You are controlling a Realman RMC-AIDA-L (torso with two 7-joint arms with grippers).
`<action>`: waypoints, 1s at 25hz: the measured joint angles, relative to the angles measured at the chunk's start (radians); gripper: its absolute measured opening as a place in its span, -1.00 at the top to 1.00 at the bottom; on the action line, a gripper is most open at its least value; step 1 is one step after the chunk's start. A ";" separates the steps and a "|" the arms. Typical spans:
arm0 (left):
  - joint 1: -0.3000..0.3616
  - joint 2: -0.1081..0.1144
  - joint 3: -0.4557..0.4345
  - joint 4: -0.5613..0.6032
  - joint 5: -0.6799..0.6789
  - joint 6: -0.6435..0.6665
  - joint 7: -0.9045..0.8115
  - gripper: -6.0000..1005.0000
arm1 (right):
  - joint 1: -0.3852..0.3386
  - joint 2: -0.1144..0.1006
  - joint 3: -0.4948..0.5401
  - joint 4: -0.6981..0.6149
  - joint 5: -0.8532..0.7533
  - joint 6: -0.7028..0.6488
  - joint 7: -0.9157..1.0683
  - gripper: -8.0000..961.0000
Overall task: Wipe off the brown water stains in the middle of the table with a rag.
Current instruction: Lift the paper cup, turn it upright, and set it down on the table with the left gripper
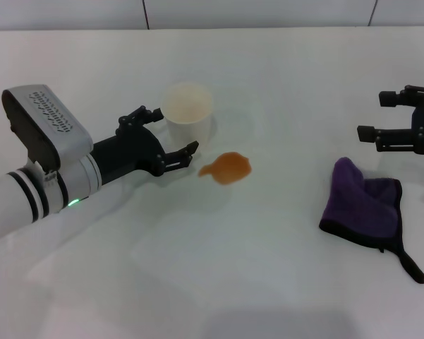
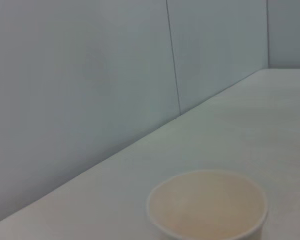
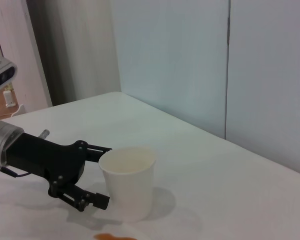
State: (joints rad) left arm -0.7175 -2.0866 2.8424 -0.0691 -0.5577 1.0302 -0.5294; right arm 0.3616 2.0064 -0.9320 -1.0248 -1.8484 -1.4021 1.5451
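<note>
Lying crumpled at near right of white surface [image 1: 219,282], purple rag [image 1: 365,203] untouched, strap tab trailing toward near edge. Soft, light, floppy by look; best pinched at raised fold, not thin tab. Brown stain [image 1: 228,168] sat mid-surface, well apart from rag. Left tool [image 1: 171,138] stood open, empty, fingers flanking cup [image 1: 188,112] just behind stain. Right tool [image 1: 394,121] hovered open, empty, beyond rag.

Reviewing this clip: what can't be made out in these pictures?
- The rag: only in the head view; both wrist views miss it.
- The brown water stains: cut off by the right wrist view's edge.
- The right gripper: partly cut off in the head view.
- The cup: base cut off in the left wrist view.
</note>
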 joint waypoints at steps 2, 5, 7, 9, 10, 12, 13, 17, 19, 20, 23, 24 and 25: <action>0.000 0.000 0.000 0.000 0.000 0.003 0.000 -0.72 | 0.000 0.000 0.002 0.000 0.000 0.000 0.000 -0.72; 0.000 0.000 0.000 0.000 0.000 0.004 0.000 -0.77 | 0.000 0.000 0.002 0.000 0.000 0.003 0.000 -0.72; 0.000 -0.001 0.000 0.000 0.001 0.003 0.000 -0.77 | 0.000 0.000 0.001 0.000 0.000 0.004 0.000 -0.72; 0.001 -0.001 0.000 0.000 0.001 0.002 0.000 -0.77 | 0.000 0.000 0.000 0.000 -0.001 0.008 0.000 -0.72; 0.002 -0.001 0.000 0.000 0.001 0.001 0.000 -0.77 | 0.000 0.000 0.000 0.000 -0.001 0.009 0.000 -0.72; 0.004 -0.001 0.000 0.000 0.000 0.001 0.000 -0.77 | 0.000 0.000 -0.001 0.000 -0.001 0.009 0.000 -0.72; 0.004 -0.001 0.000 0.000 0.000 0.001 0.000 -0.77 | 0.000 0.000 -0.001 0.000 -0.002 0.009 0.000 -0.72; 0.014 0.004 -0.003 -0.014 -0.005 0.004 -0.046 -0.77 | 0.000 0.000 -0.001 0.000 -0.002 0.010 0.001 -0.72; 0.018 0.005 -0.003 -0.023 -0.005 0.013 -0.056 -0.77 | 0.000 0.000 -0.001 0.000 -0.002 0.010 0.001 -0.72; 0.020 0.005 -0.003 -0.035 -0.005 0.026 -0.059 -0.77 | -0.001 0.000 0.000 0.000 -0.002 0.010 0.002 -0.72; 0.025 0.005 0.000 -0.061 -0.005 0.060 -0.075 -0.77 | -0.002 0.000 0.000 0.002 -0.002 0.011 0.003 -0.72; 0.028 0.006 0.000 -0.071 -0.005 0.077 -0.090 -0.77 | -0.001 0.001 0.000 0.004 -0.002 0.011 0.003 -0.72; 0.030 0.006 0.000 -0.085 -0.005 0.099 -0.105 -0.77 | 0.000 0.001 0.000 0.005 -0.002 0.012 0.003 -0.72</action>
State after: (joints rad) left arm -0.6879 -2.0802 2.8424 -0.1537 -0.5630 1.1296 -0.6340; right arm 0.3611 2.0075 -0.9323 -1.0194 -1.8501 -1.3901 1.5482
